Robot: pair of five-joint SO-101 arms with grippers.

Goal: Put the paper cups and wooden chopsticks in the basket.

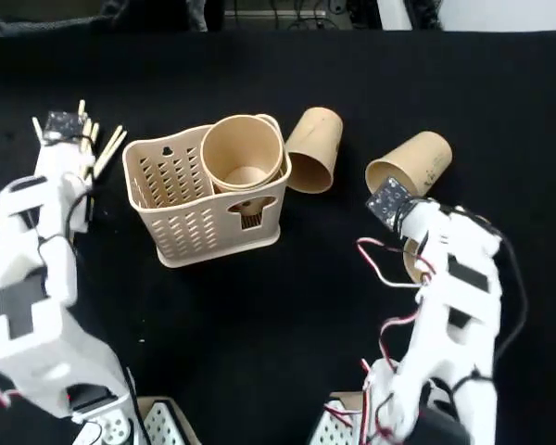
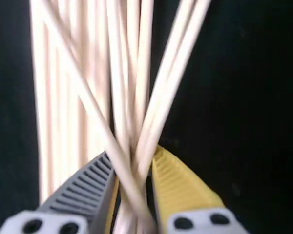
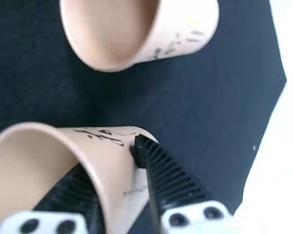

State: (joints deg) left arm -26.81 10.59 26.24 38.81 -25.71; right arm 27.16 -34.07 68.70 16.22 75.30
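**Both arms loaded: chopsticks left, cup right**

I'm working over a black cloth table [image 1: 259, 324]. Cables [image 1: 296, 14] and clutter run along its far edge. The beige slotted basket [image 1: 181, 218] stands upright left of centre. Nested cups [image 1: 244, 153] sit mouth-up in its right end. A tipped cup [image 1: 313, 148] lies on its side just beside the basket, on the right. A second tipped cup [image 1: 412, 162] lies further right, near the right arm's wrist, mouth toward me.

The wooden chopsticks [image 2: 112, 73] lie in a loose, crossing bundle on the cloth left of the basket. The left gripper [image 2: 132, 153] is down on them, grey and yellow fingers squeezed onto the crossing sticks.

The held cup [image 3: 53, 161] lies on its side under the right arm. The right gripper [image 3: 110, 161] has one finger inside the mouth and one outside, pinching the cup's wall.
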